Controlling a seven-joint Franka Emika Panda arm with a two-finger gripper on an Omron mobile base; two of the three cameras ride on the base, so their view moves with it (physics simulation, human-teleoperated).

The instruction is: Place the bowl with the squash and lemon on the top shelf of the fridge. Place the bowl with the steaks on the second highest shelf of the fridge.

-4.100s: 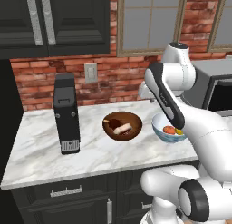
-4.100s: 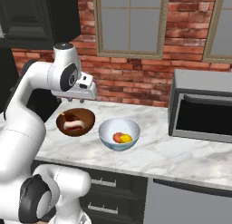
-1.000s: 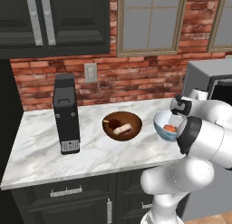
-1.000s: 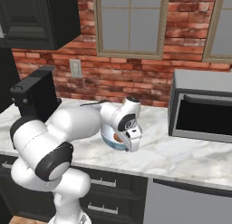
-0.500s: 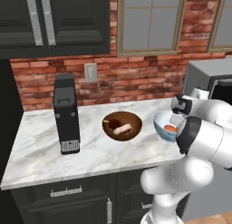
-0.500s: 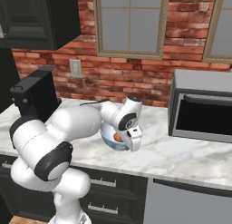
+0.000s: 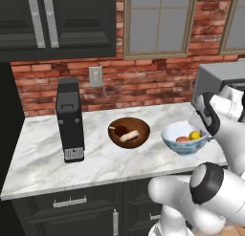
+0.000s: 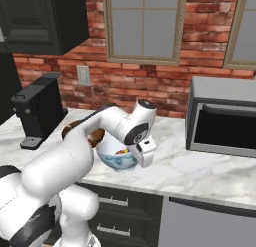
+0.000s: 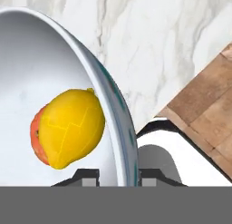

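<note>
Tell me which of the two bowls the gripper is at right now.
The white bowl holding the lemon and squash: the gripper straddles its rim. The brown bowl with the steaks sits apart, untouched.

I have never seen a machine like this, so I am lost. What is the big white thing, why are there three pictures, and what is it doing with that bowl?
The white thing is a robot arm in a computer-drawn kitchen. Two pictures come from cameras riding behind the arm, one to its left and one to its right, so they show the same marble counter from two sides. The third comes from a camera on the arm's hand, looking along its gripper.

On the counter stand a black coffee machine, a brown wooden bowl with pieces of meat, and a white and blue bowl holding a lemon and an orange-red squash. A microwave stands at the right.

In the hand picture the jaws straddle the white bowl's rim, one fingertip inside and one outside, seemingly gripping it.
</note>
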